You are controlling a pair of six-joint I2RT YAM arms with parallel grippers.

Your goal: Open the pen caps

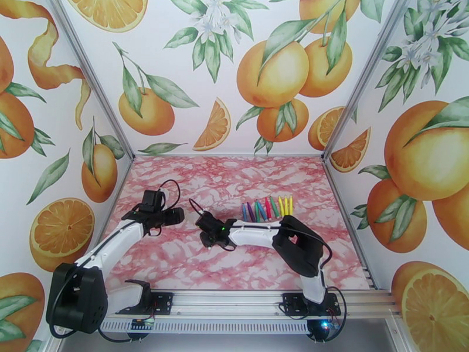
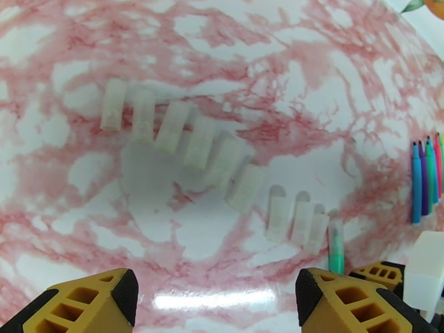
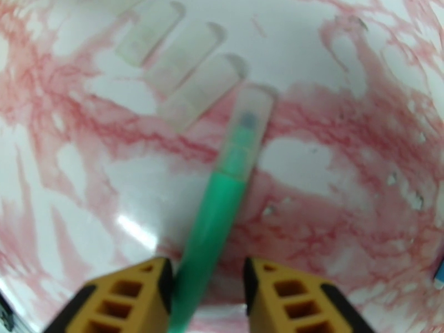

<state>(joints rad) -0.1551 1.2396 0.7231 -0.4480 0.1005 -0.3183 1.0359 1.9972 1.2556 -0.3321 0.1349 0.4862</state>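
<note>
— Right gripper (image 3: 208, 289)?
— Half closed around the green pen (image 3: 208, 234)'s smooth barrel. It touches one finger with a gap at the other, so I cannot tell if it grips.
— Left gripper (image 2: 215, 289)?
— Spread wide, empty.
— The last cap (image 3: 247, 134)?
— A frosted cylinder, on the pen, pointing straight away from the right fingers. Loose caps (image 2: 173, 129) lie in a row beyond.

Pen caps (image 2: 244, 187) ahead of left tool (image 2: 216, 295)

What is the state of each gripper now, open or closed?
Left gripper: open, holding nothing.
Right gripper: half closed around the green pen, its cap on.
</note>
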